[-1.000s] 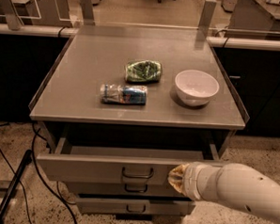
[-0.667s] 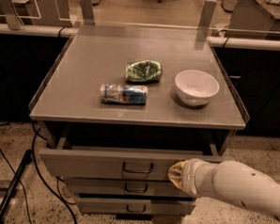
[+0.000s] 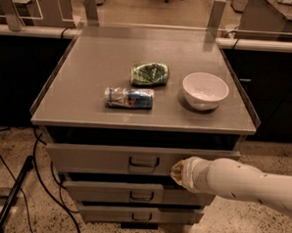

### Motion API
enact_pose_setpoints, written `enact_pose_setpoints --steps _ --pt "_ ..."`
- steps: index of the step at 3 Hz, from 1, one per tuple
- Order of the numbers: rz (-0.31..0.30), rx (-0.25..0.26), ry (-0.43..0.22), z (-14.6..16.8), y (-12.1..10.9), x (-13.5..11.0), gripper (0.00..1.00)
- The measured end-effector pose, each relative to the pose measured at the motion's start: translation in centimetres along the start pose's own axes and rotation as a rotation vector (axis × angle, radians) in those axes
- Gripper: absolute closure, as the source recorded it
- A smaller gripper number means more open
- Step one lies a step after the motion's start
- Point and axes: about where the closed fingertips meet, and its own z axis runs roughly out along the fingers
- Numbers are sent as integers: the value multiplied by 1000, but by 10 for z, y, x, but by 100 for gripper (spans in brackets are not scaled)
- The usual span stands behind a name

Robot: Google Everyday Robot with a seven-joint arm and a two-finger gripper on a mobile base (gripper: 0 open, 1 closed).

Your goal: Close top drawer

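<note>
The top drawer (image 3: pixel 94 158) is a wide grey metal drawer under the tabletop, pulled out only a little, with a dark wire handle (image 3: pixel 144 162) at its middle. My gripper (image 3: pixel 178 171) is at the end of a white arm that comes in from the lower right. It is pressed against the drawer's front panel, just right of the handle. The arm hides little of the gripper.
On the grey tabletop (image 3: pixel 89 71) lie a green can, a silver and blue can (image 3: pixel 129 98) and a white bowl (image 3: pixel 204 90). Two narrower drawers (image 3: pixel 113 191) sit below the top one. Black cables (image 3: pixel 39 181) run on the floor at left.
The top drawer has slid inward and sticks out less. My gripper and arm have moved forward with it, staying against the front panel.
</note>
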Motion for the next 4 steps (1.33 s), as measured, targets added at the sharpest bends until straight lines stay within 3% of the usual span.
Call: enact_pose_setpoints --steps 2,4 --pt "-4 -10 5 -1 1 2 100" --pt "35 -112 -19 -29 18 6 100"
